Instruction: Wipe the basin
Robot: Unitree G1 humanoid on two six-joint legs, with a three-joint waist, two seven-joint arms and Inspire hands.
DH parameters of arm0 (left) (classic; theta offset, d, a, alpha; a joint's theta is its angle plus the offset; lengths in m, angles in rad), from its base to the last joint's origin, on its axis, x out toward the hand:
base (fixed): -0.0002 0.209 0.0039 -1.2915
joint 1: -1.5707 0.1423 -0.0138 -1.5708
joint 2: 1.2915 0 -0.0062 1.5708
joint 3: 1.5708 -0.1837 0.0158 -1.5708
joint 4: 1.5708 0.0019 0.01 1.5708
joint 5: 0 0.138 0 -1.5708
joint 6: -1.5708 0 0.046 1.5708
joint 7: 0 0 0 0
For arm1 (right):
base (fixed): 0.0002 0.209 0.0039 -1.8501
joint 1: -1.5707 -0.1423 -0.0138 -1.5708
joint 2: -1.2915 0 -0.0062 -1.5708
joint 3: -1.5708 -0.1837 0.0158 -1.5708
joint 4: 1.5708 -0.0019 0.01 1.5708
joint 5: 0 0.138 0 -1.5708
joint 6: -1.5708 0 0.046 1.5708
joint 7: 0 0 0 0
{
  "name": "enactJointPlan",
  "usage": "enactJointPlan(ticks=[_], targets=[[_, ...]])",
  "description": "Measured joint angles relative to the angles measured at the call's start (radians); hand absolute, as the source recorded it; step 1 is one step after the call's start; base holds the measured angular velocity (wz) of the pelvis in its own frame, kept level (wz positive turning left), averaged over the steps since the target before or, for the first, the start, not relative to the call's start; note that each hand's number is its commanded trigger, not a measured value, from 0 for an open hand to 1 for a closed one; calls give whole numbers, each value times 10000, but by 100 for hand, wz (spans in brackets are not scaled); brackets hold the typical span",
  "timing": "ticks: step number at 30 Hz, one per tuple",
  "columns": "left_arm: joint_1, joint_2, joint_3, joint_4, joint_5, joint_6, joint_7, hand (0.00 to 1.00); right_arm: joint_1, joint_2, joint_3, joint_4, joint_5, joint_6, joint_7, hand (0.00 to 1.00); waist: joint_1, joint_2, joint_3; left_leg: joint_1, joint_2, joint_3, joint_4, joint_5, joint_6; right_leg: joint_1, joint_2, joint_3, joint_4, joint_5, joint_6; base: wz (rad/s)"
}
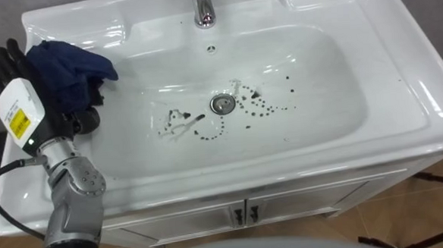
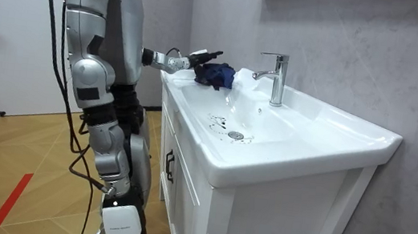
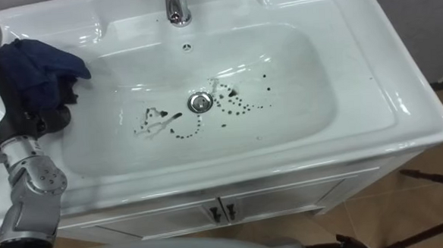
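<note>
Left hand (image 1: 24, 104), fingers stretched out, beside bunched blue cloth (image 1: 66, 64) at basin's (image 1: 410, 91) left rim; cloth's long axis runs left-right, loose tip pointing right toward the bowl's dark specks (image 1: 262, 110).

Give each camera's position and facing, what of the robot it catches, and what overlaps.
Left eye view: on the head, looking down into the basin; left hand and forearm with the cloth at the basin's left rim.
Right eye view: same head, slightly offset, same downward look; same hand and forearm.
Room view: off in the room beside the vanity, facing along it; robot standing before it.
Shared: basin, tap, cloth, left hand.
</note>
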Motion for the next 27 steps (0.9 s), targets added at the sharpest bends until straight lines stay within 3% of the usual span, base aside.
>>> enactJointPlan(ticks=[19, 27], targets=[[-36, -1, -1, 116, -13, 67, -25, 0, -1, -171, 2, 12, -94, 16, -20, 0, -86, 274, 4, -6, -3, 24, -14, 0, 0, -11, 0, 30, -1, 0, 0, 0], [-73, 2, 7, 291, -13, 202, -64, 0, 101, -187, 4, 11, -884, 220, -6, 0, -89, 250, 26, 6, -7, 88, -15, 0, 0, -39, 4, 150, 9, 0, 0, -1]])
